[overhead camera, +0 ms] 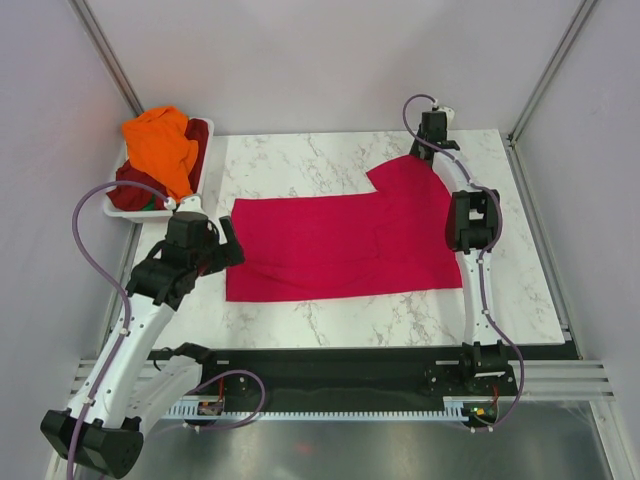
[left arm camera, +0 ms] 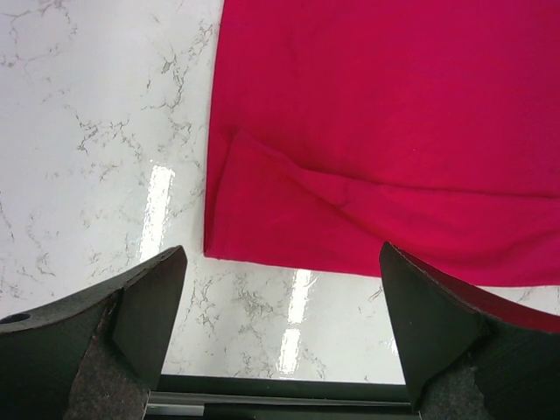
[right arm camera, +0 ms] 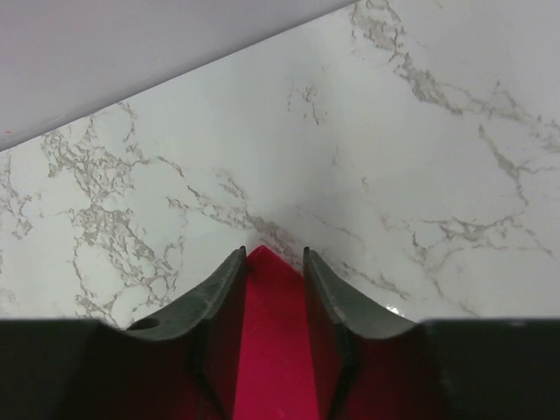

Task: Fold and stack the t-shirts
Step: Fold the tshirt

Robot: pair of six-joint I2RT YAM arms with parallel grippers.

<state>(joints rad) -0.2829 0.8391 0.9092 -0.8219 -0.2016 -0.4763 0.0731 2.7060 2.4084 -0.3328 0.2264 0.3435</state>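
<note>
A crimson-pink t-shirt [overhead camera: 340, 245] lies spread flat on the marble table, with one sleeve reaching toward the far right. My right gripper [overhead camera: 428, 148] is low over that sleeve's tip. In the right wrist view its jaws [right arm camera: 273, 252] are narrowed but still apart, straddling the pointed corner of the crimson-pink cloth [right arm camera: 271, 350]. My left gripper [overhead camera: 230, 240] hovers wide open at the shirt's near left corner. In the left wrist view the left gripper [left arm camera: 280, 249] has bare marble between its fingers, and the crimson-pink hem [left arm camera: 394, 131] lies just beyond. An orange t-shirt [overhead camera: 160, 145] sits on a dark maroon one [overhead camera: 200, 135] in the basket.
A white plastic basket [overhead camera: 125, 212] stands at the far left corner, on the marble top. Grey walls and metal posts close in the back and sides. A black rail with the arm bases runs along the near edge [overhead camera: 330, 365].
</note>
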